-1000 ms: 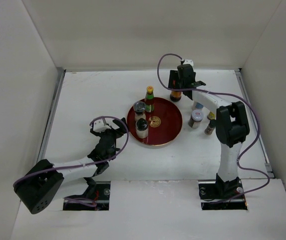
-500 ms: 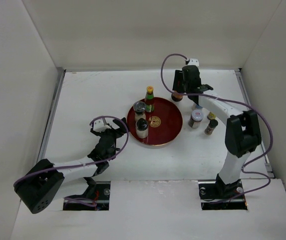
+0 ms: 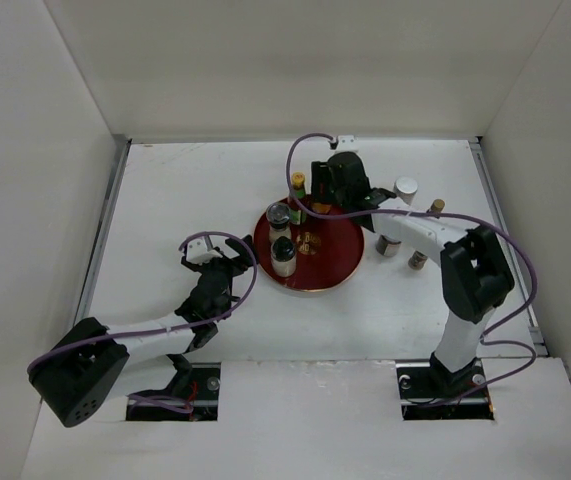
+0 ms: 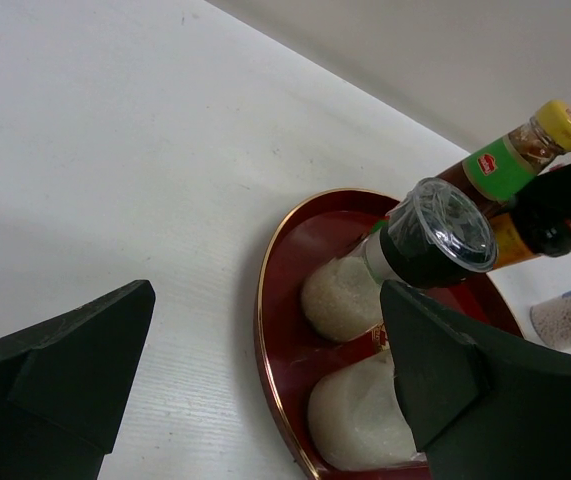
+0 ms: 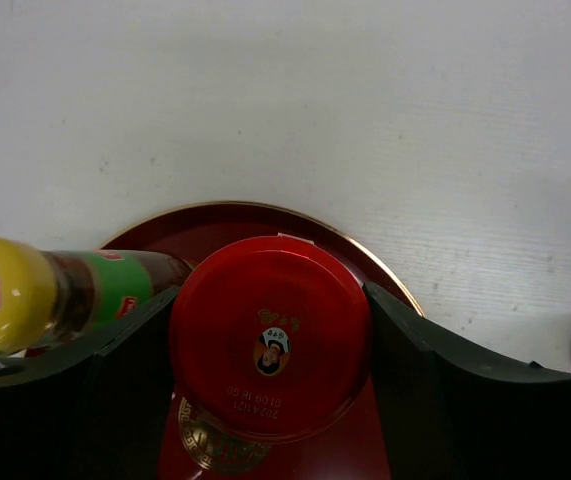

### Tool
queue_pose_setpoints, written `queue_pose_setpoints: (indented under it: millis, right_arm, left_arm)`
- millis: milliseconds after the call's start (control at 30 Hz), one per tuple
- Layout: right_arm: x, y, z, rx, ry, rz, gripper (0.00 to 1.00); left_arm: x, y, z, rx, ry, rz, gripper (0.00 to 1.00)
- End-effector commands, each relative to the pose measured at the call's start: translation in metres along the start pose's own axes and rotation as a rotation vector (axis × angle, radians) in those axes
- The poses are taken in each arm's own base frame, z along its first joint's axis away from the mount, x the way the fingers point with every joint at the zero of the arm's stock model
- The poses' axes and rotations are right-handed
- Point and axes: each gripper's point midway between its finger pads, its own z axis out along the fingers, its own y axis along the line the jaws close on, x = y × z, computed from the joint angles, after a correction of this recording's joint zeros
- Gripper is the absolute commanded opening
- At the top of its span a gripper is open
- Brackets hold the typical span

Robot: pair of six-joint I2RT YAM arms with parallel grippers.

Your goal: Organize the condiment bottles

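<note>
The right gripper (image 5: 270, 340) is pinching the red-lidded jar (image 5: 270, 330), with 1 finger on each side of it, over the far part of the round red tray (image 3: 343, 262). I cannot tell whether the jar's bottom already touches the tray or hangs a little above it. The left gripper (image 3: 213, 260) is held above the table just beside the tray's left rim, its fingers spread apart and holding nothing.

The main danger is the yellow-capped bottle (image 5: 20, 295). It is tall and slim, and it stands just beside the right gripper's left finger. If the fingers open wide to let the jar go, or if the arm drifts to that side, the finger may push this bottle over, and it could then strike the clear-lidded jar (image 4: 443, 228) near it. Letting go too high could also make the jar tip.

The right wrist view best shows how the fingers sit around the jar and how close the slim bottle is. Only the top view shows what is left outside the tray: 4 small bottles on the table to its right, among them a white shaker (image 3: 406, 186). The left wrist view gives the side look at the tray, where 2 jars with pale contents stand at the near rim, and probably the edge of the carried jar behind them.
</note>
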Motion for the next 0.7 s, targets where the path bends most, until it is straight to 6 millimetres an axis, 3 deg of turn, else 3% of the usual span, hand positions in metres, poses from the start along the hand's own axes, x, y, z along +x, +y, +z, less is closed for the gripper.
queue_pose_setpoints:
  millis: [0,267,467,667]
  right_arm:
    - [-0.060,0.016,-0.001,-0.041,-0.189,0.079,0.67]
    - [-0.048,0.008,-0.003,0.015,-0.162,0.054,0.68]
    - [-0.034,0.007,0.007,0.026,-0.127,0.049,0.89]
    - [-0.045,0.007,-0.008,0.018,-0.148,0.073,0.95]
  left_arm:
    - [-0.012,-0.012,0.003,0.031,-0.036,-0.061,1.00]
    - [-0.010,-0.014,0.003,0.037,-0.027,-0.061,1.00]
    - [-0.009,-0.014,0.004,0.039,-0.023,-0.060,1.00]
    - [-0.010,-0.013,0.004,0.039,-0.024,-0.065,1.00]
